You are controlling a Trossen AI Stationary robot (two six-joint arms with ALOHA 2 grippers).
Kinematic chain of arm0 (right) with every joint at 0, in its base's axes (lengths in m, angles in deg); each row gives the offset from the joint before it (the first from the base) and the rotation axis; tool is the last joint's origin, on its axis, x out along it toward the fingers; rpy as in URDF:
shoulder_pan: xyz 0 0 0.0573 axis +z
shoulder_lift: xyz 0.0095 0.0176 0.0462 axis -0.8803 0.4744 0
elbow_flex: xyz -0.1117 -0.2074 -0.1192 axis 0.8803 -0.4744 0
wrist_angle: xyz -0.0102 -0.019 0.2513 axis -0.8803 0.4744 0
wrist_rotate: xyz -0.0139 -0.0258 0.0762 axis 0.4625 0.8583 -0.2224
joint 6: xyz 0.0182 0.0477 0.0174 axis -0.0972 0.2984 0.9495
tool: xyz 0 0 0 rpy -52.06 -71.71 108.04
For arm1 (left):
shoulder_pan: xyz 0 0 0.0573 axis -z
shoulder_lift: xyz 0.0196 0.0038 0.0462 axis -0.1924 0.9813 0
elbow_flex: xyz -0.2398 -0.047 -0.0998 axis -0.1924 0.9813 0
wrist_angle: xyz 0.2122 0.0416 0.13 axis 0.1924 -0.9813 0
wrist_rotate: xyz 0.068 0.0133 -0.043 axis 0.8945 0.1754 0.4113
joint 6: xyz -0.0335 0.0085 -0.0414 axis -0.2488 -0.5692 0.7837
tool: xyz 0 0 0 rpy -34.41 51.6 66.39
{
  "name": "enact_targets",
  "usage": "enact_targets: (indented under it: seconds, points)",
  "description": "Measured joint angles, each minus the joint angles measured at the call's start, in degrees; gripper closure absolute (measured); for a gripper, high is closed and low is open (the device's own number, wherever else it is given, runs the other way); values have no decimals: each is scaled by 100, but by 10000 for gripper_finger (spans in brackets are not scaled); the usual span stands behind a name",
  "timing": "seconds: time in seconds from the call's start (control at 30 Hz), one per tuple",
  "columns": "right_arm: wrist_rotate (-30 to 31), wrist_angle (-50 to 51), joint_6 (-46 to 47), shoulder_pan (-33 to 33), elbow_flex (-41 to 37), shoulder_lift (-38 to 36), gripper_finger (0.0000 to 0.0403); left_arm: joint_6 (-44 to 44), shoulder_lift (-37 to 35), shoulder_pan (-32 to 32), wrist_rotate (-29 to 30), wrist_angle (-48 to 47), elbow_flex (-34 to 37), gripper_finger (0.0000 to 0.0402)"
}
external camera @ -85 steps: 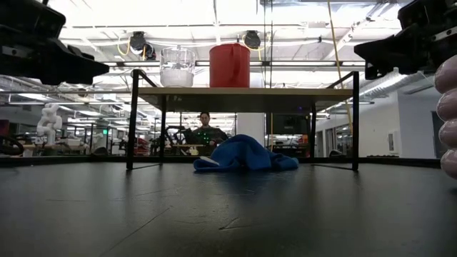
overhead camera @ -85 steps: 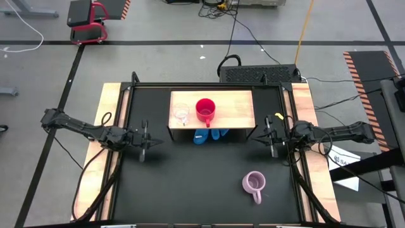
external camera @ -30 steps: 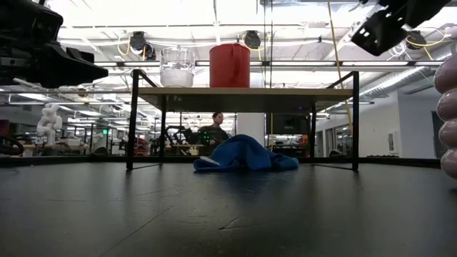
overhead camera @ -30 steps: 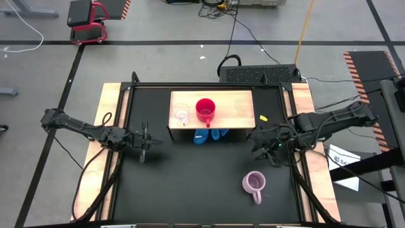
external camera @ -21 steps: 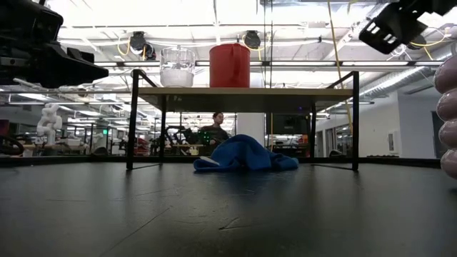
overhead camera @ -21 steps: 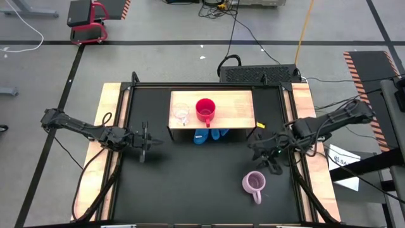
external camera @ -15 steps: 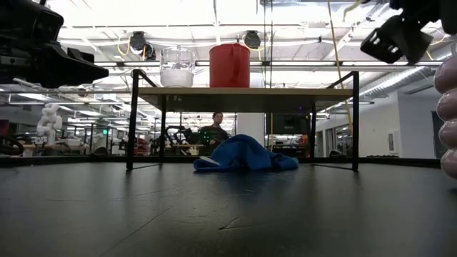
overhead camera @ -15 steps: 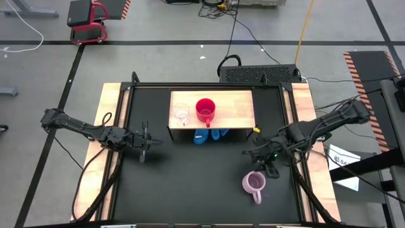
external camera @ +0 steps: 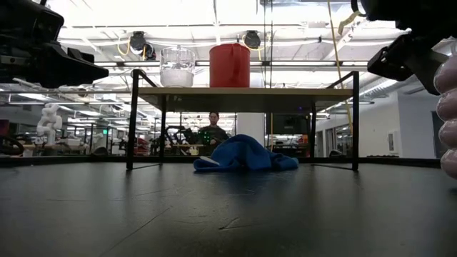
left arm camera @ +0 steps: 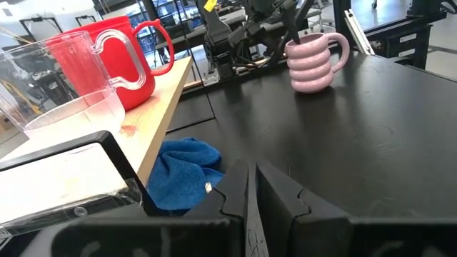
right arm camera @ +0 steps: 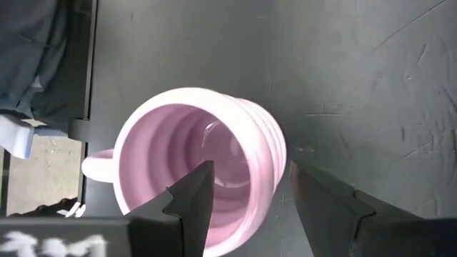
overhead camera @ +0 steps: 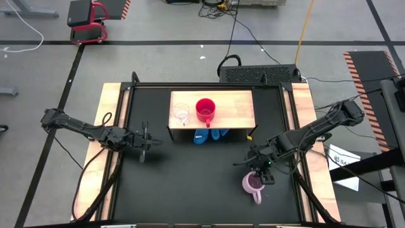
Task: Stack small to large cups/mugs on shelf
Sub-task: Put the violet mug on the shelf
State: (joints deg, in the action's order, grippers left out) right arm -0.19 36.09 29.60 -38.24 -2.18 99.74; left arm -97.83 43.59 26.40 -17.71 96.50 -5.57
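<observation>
High view: black tabletop (overhead camera: 190, 183) under both arms. Shelf (overhead camera: 234, 109) at the far middle, carrying the red mug (overhead camera: 205, 109) and the clear glass cup (overhead camera: 181, 113), both upright, side by side. Blue cloth (overhead camera: 209, 135) under the shelf. Right arm stretched low and inward, right hand (overhead camera: 258, 170) tipped downward over the lilac mug (overhead camera: 254, 185), fingers apart, straddling its rim. Mug upright, mouth up, handle toward the near edge. Left hand (overhead camera: 144, 140) off to the left, fingers nearly together, empty.
</observation>
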Motion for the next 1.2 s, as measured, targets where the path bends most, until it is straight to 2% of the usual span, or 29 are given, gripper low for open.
enact_targets:
  seconds: [0.43,0.9,1.07,1.2]
  points:
    - [2,-11,178,59,0,45,237,66,0,1,0,0,0,371]
    - [22,-216,26,72,-1,45,334,145,0,0,-70,0,-2,371]
    - [304,-175,18,67,-9,49,370,145,0,1,-251,0,-2,371]
    - [308,-158,7,57,-11,53,385,145,0,-1,-251,0,-2,371]
